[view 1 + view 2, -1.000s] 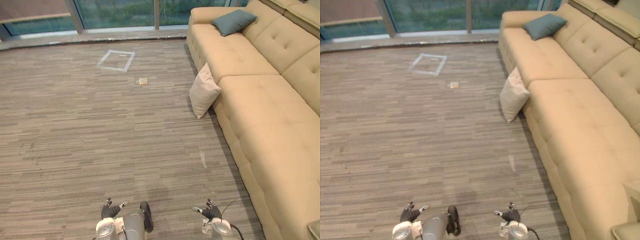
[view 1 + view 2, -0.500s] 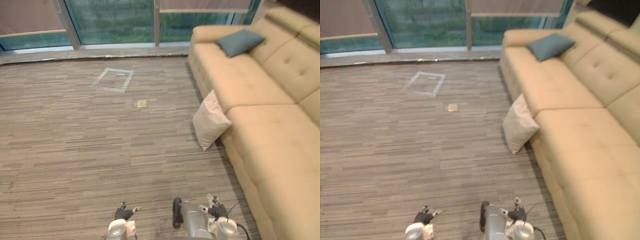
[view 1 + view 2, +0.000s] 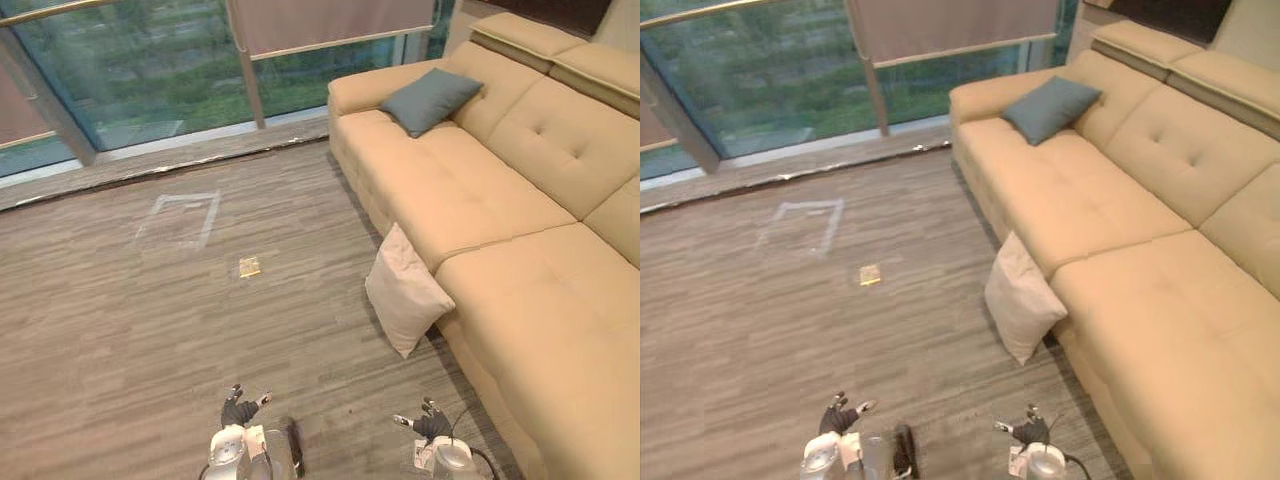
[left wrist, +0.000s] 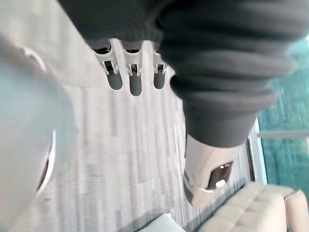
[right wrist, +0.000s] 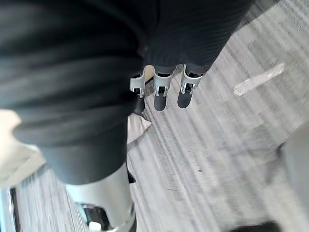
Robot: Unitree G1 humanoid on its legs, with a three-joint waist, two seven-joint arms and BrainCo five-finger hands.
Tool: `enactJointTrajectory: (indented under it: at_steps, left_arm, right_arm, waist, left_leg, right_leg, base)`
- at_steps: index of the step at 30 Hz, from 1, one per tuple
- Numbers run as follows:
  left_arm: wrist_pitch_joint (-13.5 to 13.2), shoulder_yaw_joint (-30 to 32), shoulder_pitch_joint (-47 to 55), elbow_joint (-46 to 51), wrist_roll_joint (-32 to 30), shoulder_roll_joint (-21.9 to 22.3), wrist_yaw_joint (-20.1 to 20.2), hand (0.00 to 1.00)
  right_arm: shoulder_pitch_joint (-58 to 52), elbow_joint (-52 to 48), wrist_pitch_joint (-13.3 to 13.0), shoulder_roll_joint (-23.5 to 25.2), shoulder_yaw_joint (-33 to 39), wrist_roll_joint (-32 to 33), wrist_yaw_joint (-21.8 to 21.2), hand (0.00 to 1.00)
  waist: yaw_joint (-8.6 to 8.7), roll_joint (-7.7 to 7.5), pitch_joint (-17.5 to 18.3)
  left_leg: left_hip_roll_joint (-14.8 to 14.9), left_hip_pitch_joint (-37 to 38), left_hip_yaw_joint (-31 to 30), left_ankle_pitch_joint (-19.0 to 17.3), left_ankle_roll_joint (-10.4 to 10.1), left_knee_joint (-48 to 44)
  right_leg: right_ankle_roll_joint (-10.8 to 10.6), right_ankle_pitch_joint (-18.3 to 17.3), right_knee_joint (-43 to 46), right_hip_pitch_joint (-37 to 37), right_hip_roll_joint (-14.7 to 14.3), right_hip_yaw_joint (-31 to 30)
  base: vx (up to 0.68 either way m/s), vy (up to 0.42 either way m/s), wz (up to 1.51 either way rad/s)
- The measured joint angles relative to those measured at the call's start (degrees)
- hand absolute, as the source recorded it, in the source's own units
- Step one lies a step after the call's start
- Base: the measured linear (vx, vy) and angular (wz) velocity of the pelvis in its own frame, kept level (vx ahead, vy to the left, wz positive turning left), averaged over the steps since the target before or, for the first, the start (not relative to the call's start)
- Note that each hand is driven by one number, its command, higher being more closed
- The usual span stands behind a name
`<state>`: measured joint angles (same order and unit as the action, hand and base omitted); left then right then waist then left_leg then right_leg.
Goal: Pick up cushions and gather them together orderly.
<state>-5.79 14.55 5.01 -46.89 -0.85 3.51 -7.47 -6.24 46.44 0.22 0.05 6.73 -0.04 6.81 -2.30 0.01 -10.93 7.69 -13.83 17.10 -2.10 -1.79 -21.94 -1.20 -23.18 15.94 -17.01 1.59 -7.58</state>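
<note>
Left eye view: cream cushion (image 3: 405, 290) upright on a corner against sofa (image 3: 500, 200); left hand (image 3: 238, 410), right hand (image 3: 432, 425) fingers relaxed.

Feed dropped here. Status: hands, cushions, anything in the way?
Left hand and right hand open, empty, low. Cream square cushion on floor, leaning against tan sofa; grey-blue cushion on sofa seat. Small yellow patch aside.

Floor (image 3: 150, 330): striped grey-brown. You have a beige sofa (image 3: 520, 300) standing along its right side.
On the floor:
- cream cushion (image 3: 405, 292), on one corner, leaning against the sofa front
- white tape square (image 3: 180, 218)
- small yellow tag (image 3: 249, 266) near that square

On the sofa seat, far end: grey-blue cushion (image 3: 430, 100).
</note>
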Motion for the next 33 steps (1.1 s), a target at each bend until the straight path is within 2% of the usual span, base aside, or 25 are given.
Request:
enactJointTrajectory:
  at_steps: [1, 2, 3, 4, 5, 6, 7, 10, 12, 13, 14, 15, 16, 17, 18, 19, 20, 21, 22, 25, 27, 28, 30, 31, 33]
  left_arm:
    - [0.0, 0.1, 0.0, -0.2, -0.1, -0.9, 0.0, 0.00]
    - [0.1, 0.0, 0.0, -0.7, -0.1, -1.6, 0.0, 0.00]
    - [0.1, -0.3, 0.0, -1.1, -0.1, -2.5, 0.1, 0.00]
    - [0.2, -0.4, 0.0, -1.4, -0.1, -3.2, 0.1, 0.00]
    - [0.2, -0.4, -0.7, -2.2, -0.2, -3.6, -0.1, 0.00]
    - [0.4, -0.4, -1.0, -2.8, -0.2, -3.7, -0.1, 0.00]
    - [1.4, -0.5, -2.1, -5.4, -0.2, -3.7, -0.1, 0.00]
    - [1.7, -2.3, -2.6, -6.3, -0.2, -3.4, -0.1, 0.00]
    - [1.8, -3.3, -2.3, -7.0, -0.1, -3.1, -0.1, 0.00]
    - [1.9, -3.3, -2.1, -7.0, -0.1, -2.9, -0.1, 0.00]
    - [1.9, -3.3, -2.2, -7.1, -0.1, -2.7, 0.0, 0.00]
    - [1.9, -3.6, -1.9, -7.3, -0.2, -2.8, 0.0, 0.00]
    - [1.8, -4.3, -1.6, -7.2, -0.2, -3.0, 0.0, 0.00]
    - [1.7, -4.4, -1.9, -7.4, -0.2, -2.7, 0.0, 0.00]
    - [1.7, -4.4, -2.1, -7.4, -0.5, -1.6, 0.2, 0.00]
    - [1.8, -4.4, -2.1, -7.4, -0.7, -1.2, 0.2, 0.00]
    - [1.8, -4.4, -2.3, -7.4, -1.3, -0.5, 0.3, 0.00]
    - [1.8, -4.4, -2.3, -7.2, -1.4, -0.2, 0.5, 0.00]
    - [1.8, -4.4, -2.3, -6.8, -1.5, -0.3, 0.8, 0.00]
    - [1.5, -4.2, -1.9, -5.3, -1.8, -0.4, 1.3, 0.00]
    - [1.5, -3.7, -2.0, -4.8, -1.8, -0.2, 1.5, 0.00]
    - [1.4, -3.4, -2.0, -4.3, -1.7, -0.1, 1.5, 0.00]
    - [1.1, -2.2, -2.0, -4.3, -1.6, 0.3, 1.4, 0.00]
    - [1.1, -1.8, -2.0, -4.1, -1.3, 0.3, 1.2, 0.00]
    - [1.0, -1.4, -2.0, -4.1, -1.2, 0.4, 1.1, 0.00]
  right_arm:
    - [0.1, 0.4, 0.1, 0.8, -0.1, 0.0, 0.0, 0.00]
    - [-0.7, 0.4, 0.0, 1.5, 0.0, 0.0, 0.0, 0.00]
    - [-1.6, 0.4, 0.0, 2.5, 0.0, 0.0, 0.0, 0.00]
    - [-2.2, 0.6, 0.0, 3.1, -0.1, 0.0, -0.1, 0.00]
    - [-2.1, 0.5, 0.0, 3.1, -0.1, -0.1, -0.4, 0.00]
    - [-1.9, 0.5, -0.1, 2.9, -0.1, -0.1, -0.4, 0.00]
    - [-1.0, 0.4, -0.5, 2.0, -0.1, -0.1, -0.4, 0.00]
    - [-0.3, -0.8, -1.5, 2.0, -0.1, -0.1, -0.5, 0.00]
    - [1.4, -0.5, -1.8, 2.1, -0.1, -0.7, -0.5, 0.00]
    - [1.6, -0.4, -1.7, 2.1, 0.1, -1.2, -0.5, 0.00]
    - [1.8, -0.6, -1.8, 2.0, 0.1, -2.1, -0.5, 0.00]
    - [1.8, -0.5, -1.9, 2.0, 0.1, -2.2, -0.5, 0.00]
    - [1.7, -0.4, -1.9, 2.0, 0.1, -2.3, -0.5, 0.00]
    - [1.8, -0.2, -1.8, 1.4, 0.2, -2.3, -0.6, 0.00]
    - [2.4, -0.2, -1.8, 0.0, 0.7, -2.3, -0.6, 0.00]
    - [2.4, -0.5, -1.8, -0.2, 1.2, -2.3, -0.6, 0.00]
    - [2.5, -0.6, -1.9, -0.2, 2.4, -2.3, -0.5, 0.00]
    - [2.4, -0.4, -1.4, -0.6, 3.1, -2.3, -0.5, 0.00]
    - [1.7, -0.5, -1.2, -0.7, 3.1, -2.3, -0.4, 0.00]
    - [1.1, -0.4, -1.1, -0.6, 1.6, -2.3, -0.2, 0.00]
    - [1.0, -0.2, -0.9, -0.5, 1.7, -2.2, -0.2, 0.00]
    - [0.8, -0.1, -0.7, -0.5, 1.7, -2.2, -0.1, 0.00]
    - [0.5, -0.1, -0.7, -0.5, 1.8, -2.2, 0.1, 0.00]
    - [0.4, 0.0, -0.7, -0.6, 1.8, -2.2, 0.2, 0.00]
    - [0.4, 0.8, -0.7, -0.6, 1.9, -2.2, 0.4, 0.00]
  waist:
    - [-0.41, -1.21, 1.0]
    - [0.01, -2.52, 1.9]
    - [0.15, -4.02, 3.1]
    - [0.05, -5.14, 3.6]
    - [0.03, -5.61, 3.2]
    - [0.04, -5.28, 3.0]
    - [0.34, -4.27, 2.2]
    - [0.81, -3.19, 1.6]
    - [1.87, -2.99, 1.3]
    - [2.02, -2.87, 1.2]
    - [2.39, -2.67, 1.1]
    - [2.65, -2.67, 1.1]
    - [2.48, -3.15, 1.2]
    - [2.51, -3.54, 1.3]
    - [2.25, -0.55, 0.9]
    - [2.57, 0.18, 0.7]
    - [3.71, 0.76, 0.5]
    - [4.14, 1.44, 0.0]
    - [4.11, 1.35, -0.4]
    - [3.39, 0.28, -0.8]
    - [3.32, 0.09, -0.8]
    - [2.81, 0.01, -0.8]
    - [2.25, -0.12, -0.6]
    - [2.04, -0.28, -0.5]
    - [1.85, -0.53, -0.3]
  left_leg:
    - [-1.0, -0.1, 0.5, -1.3, 1.3, -2.2]
    - [-1.7, 0.0, 1.2, -2.8, 1.9, -2.6]
    - [-2.5, 0.0, 2.2, -5.4, 2.1, -3.5]
    - [-3.1, 0.7, 3.4, -7.8, 2.5, -4.6]
    - [-4.0, 3.4, 5.2, -10.2, 3.2, -4.6]
    - [-4.5, 4.7, 5.7, -11.0, 3.4, -4.3]
    - [-4.8, 10.6, 7.3, -13.3, 3.3, -2.6]
    - [-4.8, 18.0, 9.2, -13.8, 3.1, 2.7]
    - [-4.6, 23.5, 11.6, -13.6, 2.8, 7.3]
    - [-4.6, 24.6, 12.4, -13.6, 2.8, 8.0]
    - [-4.6, 26.4, 13.6, -13.6, 2.7, 9.4]
    - [-5.3, 28.9, 14.5, -13.7, 1.2, 10.8]
    - [-6.5, 30.3, 14.9, -14.0, 0.4, 11.6]
    - [-7.3, 31.4, 14.6, -14.5, -0.6, 11.8]
    - [-5.7, 31.7, 14.8, -14.4, -1.2, 10.8]
    - [-5.2, 31.4, 14.6, -14.0, -1.7, 9.6]
    - [-4.1, 29.8, 13.8, -13.4, -2.8, 4.9]
    - [-1.0, 27.6, 12.9, -12.6, -3.8, -4.1]
    - [2.9, 24.5, 11.3, -9.1, -3.5, -15.7]
    - [6.9, 19.3, 9.8, -12.0, -3.4, -27.1]
    - [6.9, 16.0, 8.1, -13.4, -2.1, -25.7]
    - [6.4, 14.4, 6.6, -14.0, -2.1, -22.7]
    - [3.5, 11.7, -0.3, -14.4, -2.7, -13.9]
    - [0.7, 9.6, -7.3, -14.2, -3.0, -9.0]
    - [-2.1, 8.6, -13.9, -14.1, -3.2, -4.5]
  right_leg:
    - [-0.2, -0.5, 1.5, 0.0, 1.1, -1.4]
    - [-0.4, -0.2, 3.1, 0.8, 2.3, -1.9]
    - [-1.6, 0.8, 6.5, 2.8, 3.6, -2.6]
    - [-3.3, 2.3, 12.7, 5.5, 4.1, -3.3]
    - [-7.0, 6.0, 24.1, 10.1, 4.9, -3.9]
    - [-8.8, 6.9, 29.1, 12.2, 5.2, -3.7]
    - [-9.6, 7.2, 41.3, 18.0, 5.6, -1.3]
    - [-6.7, 5.6, 46.6, 26.2, 6.0, 6.2]
    - [-3.1, 3.8, 39.9, 32.7, 8.0, 17.4]
    - [-2.3, 3.7, 36.3, 33.8, 8.3, 20.1]
    - [0.3, 5.5, 29.3, 34.1, 8.7, 24.7]
    - [2.7, 10.0, 21.0, 34.1, 8.5, 28.7]
    - [4.2, 15.9, 16.3, 34.0, 8.2, 29.7]
    - [9.4, 14.4, 15.9, 33.9, 8.1, 29.5]
    - [9.4, 13.9, 15.3, 33.5, 6.6, 29.2]
    - [9.2, 13.5, 14.7, 33.2, 6.1, 29.2]
    - [9.3, 12.0, 13.5, 32.2, 5.6, 29.2]
    - [9.4, 11.2, 12.1, 29.5, 4.1, 29.1]
    - [9.3, 10.6, 9.9, 26.0, 2.4, 28.0]
    - [9.2, 9.0, 7.1, 21.0, -0.2, 23.5]
    - [8.4, 8.7, 5.7, 19.1, -1.3, 20.2]
    - [7.8, 8.4, 5.4, 18.3, -1.6, 18.1]
    - [6.6, 7.7, 5.2, 17.4, -1.7, 14.0]
    - [5.7, 7.2, 5.2, 16.9, -1.7, 10.5]
    - [4.5, 6.5, 5.8, 16.8, -1.5, 6.7]
  base:
    - [0.55, 0.282, -0.74]
    - [0.51, 0.257, -0.27]
    - [0.62, 0.318, -0.21]
    - [0.70, 0.371, -0.47]
    - [0.56, 0.293, -0.49]
    - [0.58, 0.294, -0.68]
    - [0.46, 0.224, -0.57]
    - [0.39, 0.170, -0.43]
    - [0.35, 0.104, -0.22]
    - [0.35, 0.062, -0.24]
    - [0.34, 0.031, -0.23]
    - [0.44, 0.011, -0.23]
    - [0.41, -0.017, -0.27]
    - [0.46, -0.037, -0.58]
    - [0.35, -0.039, -0.55]
    - [0.47, -0.107, -0.40]
    - [0.42, -0.141, -0.10]
    - [0.47, -0.167, -0.24]
    - [0.25, -0.086, -0.36]
    - [0.27, -0.064, -0.80]
    - [0.18, -0.013, -0.94]
    - [0.21, 0.053, -1.23]
    - [0.27, 0.142, -1.30]
    - [0.27, 0.186, -1.09]
    - [0.30, 0.237, -1.26]
